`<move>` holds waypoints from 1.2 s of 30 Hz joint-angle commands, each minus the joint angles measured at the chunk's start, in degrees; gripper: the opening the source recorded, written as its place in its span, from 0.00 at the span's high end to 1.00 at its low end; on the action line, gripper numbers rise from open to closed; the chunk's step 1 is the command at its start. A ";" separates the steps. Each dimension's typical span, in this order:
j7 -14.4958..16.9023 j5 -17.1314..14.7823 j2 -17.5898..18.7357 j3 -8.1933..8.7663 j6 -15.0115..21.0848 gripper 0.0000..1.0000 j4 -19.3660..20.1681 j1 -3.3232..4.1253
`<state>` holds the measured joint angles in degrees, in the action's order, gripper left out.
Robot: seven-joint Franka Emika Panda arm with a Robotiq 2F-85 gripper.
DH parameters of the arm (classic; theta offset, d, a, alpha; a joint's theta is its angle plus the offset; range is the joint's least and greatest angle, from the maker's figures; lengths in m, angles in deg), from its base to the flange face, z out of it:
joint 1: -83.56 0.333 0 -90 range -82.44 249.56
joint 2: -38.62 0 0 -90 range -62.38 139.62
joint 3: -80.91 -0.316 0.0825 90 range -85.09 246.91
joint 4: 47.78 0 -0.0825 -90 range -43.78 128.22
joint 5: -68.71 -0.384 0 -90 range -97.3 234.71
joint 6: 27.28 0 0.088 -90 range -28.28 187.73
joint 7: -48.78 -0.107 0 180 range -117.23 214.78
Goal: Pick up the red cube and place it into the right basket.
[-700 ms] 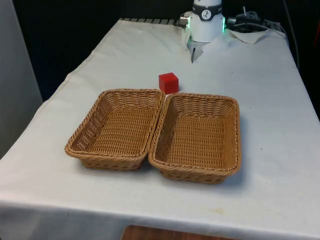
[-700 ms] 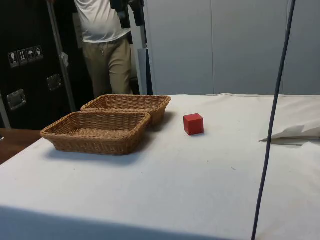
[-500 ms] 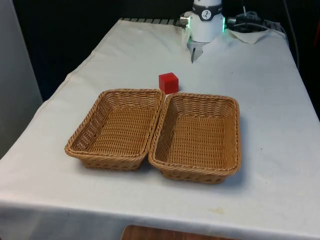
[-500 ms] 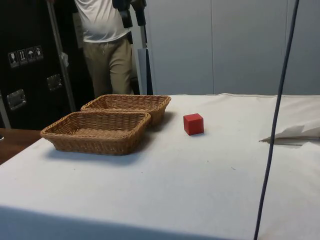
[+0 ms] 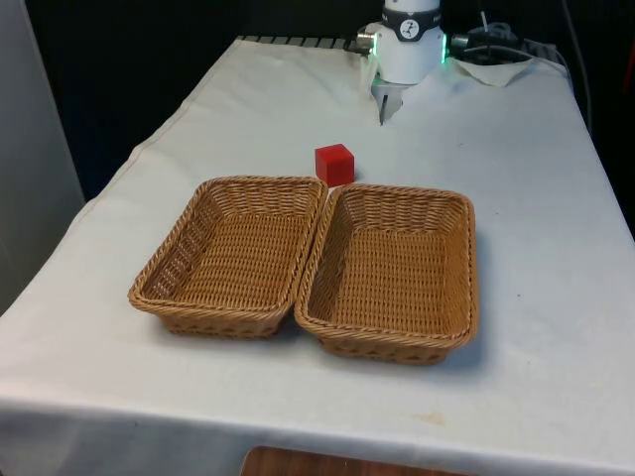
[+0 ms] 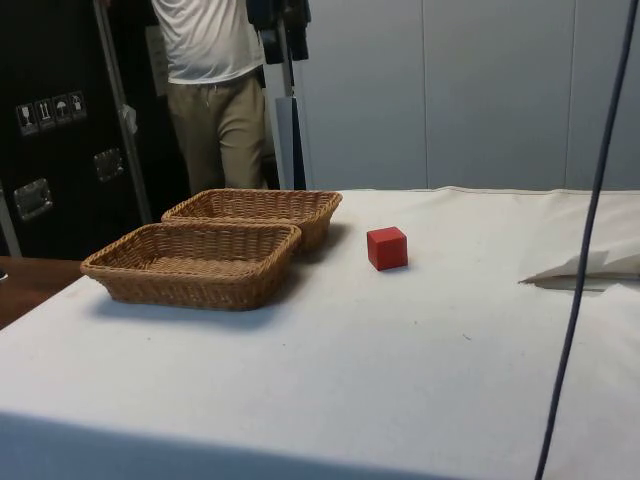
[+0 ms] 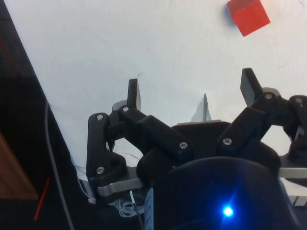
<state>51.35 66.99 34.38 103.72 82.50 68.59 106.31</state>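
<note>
Our gripper (image 7: 190,91) hangs above the bare white cloth (image 7: 120,43) with its fingers spread wide and nothing between them. The red cube (image 7: 248,16) sits well off from the fingertips, closer to one finger's side than centred in the gap, so we are lining up an approach here, not a grasp.

Across the table, the red cube (image 5: 334,164) rests on the cloth just beyond the two wicker baskets, right by the seam where their far rims meet. The basket on the front view's left (image 5: 233,255) and the basket on the front view's right (image 5: 392,273) lie side by side, touching, both with nothing inside. From the side camera the cube (image 6: 387,247) stands apart from the nearest rim, with open cloth around it.

To do this well, we reckon we want the cube centred between the fingers before we drop, and the fingers squared to two flat faces instead of catching a corner. We come down straight, keeping away from the basket rims, which are near enough to snag. A person (image 6: 208,90) stands beyond the baskets, away from the table.
</note>
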 commanded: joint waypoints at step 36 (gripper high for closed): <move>-7.33 0.92 -6.88 -0.40 10.77 0.00 16.33 -0.57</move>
<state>44.54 67.91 27.74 103.37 92.47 84.46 105.85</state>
